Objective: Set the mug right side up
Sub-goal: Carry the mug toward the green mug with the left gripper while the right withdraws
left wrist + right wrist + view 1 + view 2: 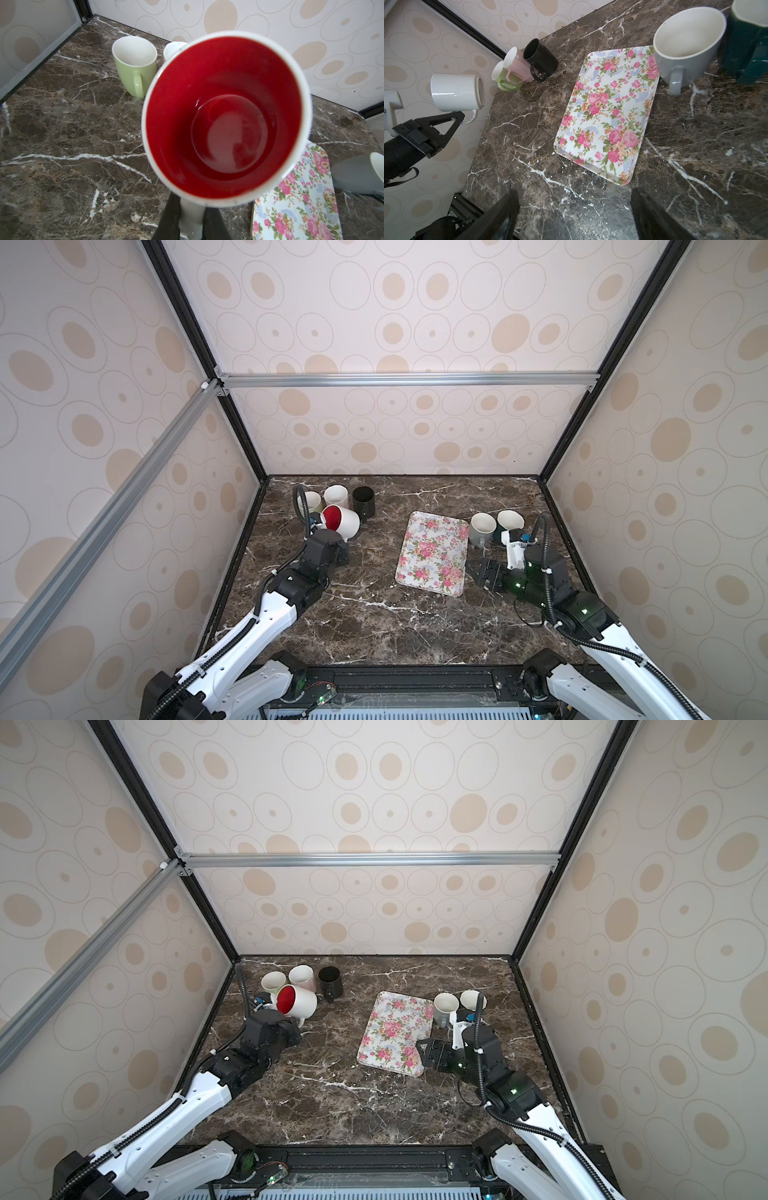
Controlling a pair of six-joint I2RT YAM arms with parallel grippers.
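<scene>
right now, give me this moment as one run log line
left gripper: shut on red-lined mug handle | mug pose: lifted, on its side | right gripper: open, empty, near tray

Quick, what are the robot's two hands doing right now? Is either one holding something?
Left gripper: closed on the handle of the white mug with the red inside.
Right gripper: open, holding nothing.
</scene>
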